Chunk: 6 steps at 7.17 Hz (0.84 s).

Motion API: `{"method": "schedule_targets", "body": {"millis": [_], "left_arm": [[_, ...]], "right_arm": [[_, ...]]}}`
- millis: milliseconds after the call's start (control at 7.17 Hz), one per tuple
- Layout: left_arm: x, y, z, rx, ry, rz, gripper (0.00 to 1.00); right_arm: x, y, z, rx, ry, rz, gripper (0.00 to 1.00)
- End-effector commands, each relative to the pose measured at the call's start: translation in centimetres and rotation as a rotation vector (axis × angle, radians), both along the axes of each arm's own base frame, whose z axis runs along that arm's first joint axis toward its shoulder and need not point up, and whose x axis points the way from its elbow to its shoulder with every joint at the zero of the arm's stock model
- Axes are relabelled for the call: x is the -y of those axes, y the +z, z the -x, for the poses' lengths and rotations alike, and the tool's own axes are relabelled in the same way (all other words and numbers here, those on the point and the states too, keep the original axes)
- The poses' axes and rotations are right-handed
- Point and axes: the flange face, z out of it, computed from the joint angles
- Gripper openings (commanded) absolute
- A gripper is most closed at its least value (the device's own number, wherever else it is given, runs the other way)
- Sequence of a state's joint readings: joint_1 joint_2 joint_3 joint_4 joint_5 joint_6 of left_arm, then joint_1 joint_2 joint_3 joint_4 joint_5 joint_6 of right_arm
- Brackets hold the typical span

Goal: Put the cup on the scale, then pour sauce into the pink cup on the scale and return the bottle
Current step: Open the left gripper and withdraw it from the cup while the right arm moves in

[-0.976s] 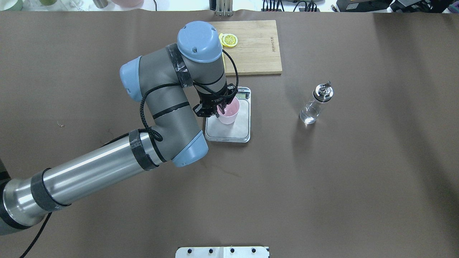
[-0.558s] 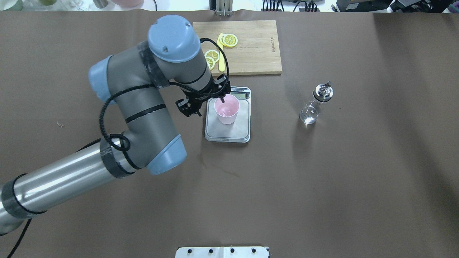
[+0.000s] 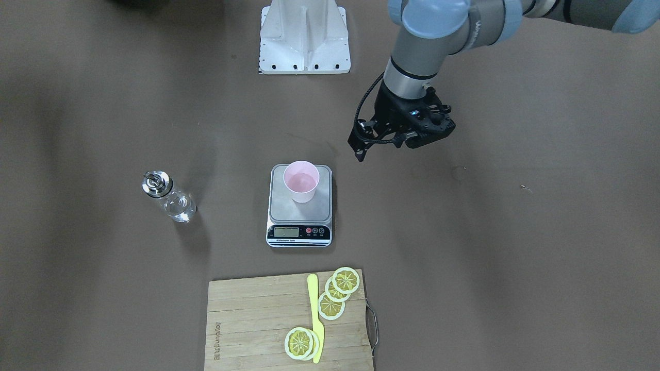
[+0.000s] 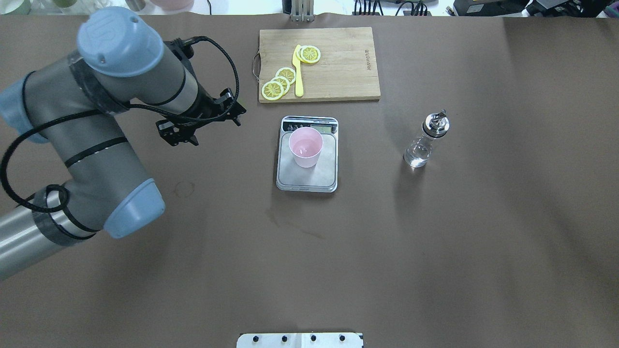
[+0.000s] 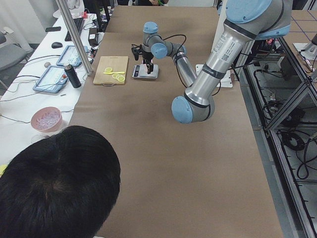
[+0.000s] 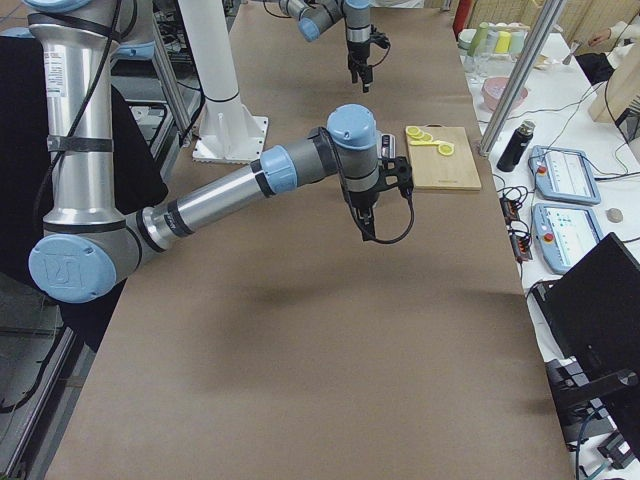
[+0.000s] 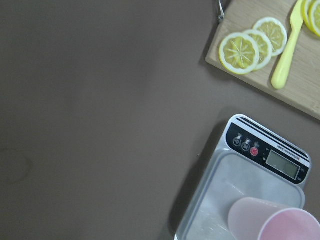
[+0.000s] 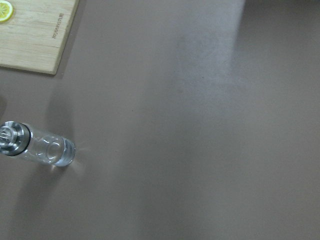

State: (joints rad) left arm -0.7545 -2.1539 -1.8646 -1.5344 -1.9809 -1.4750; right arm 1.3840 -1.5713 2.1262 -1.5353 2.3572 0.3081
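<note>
You have the cup (image 4: 305, 147) standing on the scale (image 4: 309, 181), the left claw (image 4: 203, 123) apart and empty, well clear of it.

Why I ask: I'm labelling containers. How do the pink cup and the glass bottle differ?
The cup is opaque pale pink; the bottle is clear glass. The cup is open-topped; the bottle wears a silver metal cap. The cup stands on the scale; the bottle stands on the table. Both are upright.
</note>
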Motion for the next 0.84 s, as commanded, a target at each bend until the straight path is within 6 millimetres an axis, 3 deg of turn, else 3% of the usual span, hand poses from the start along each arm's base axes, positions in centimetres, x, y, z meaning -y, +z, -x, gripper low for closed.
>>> {"method": "schedule_targets", "body": {"millis": [0,139,418,697], "left_arm": [[1.4,3.2,3.7,0.037,0.015,-0.028,0.98],[1.5,3.2,3.8,0.039,0.015,-0.028,0.98],[1.3,4.7,4.0,0.053,0.035,-0.027,0.98],[1.5,5.8,4.6,0.066,0.035,-0.023,0.98]], "right_arm": [[-1.0,-4.0,4.8,0.058,0.069,-0.079,1.0],[-2.0,-4.4,6.7,0.065,0.107,-0.045,1.0],[-4.5,-7.3,11.9,0.033,0.116,-0.108,1.0],[-7.0,-9.6,14.7,0.072,0.113,-0.108,1.0]]}}
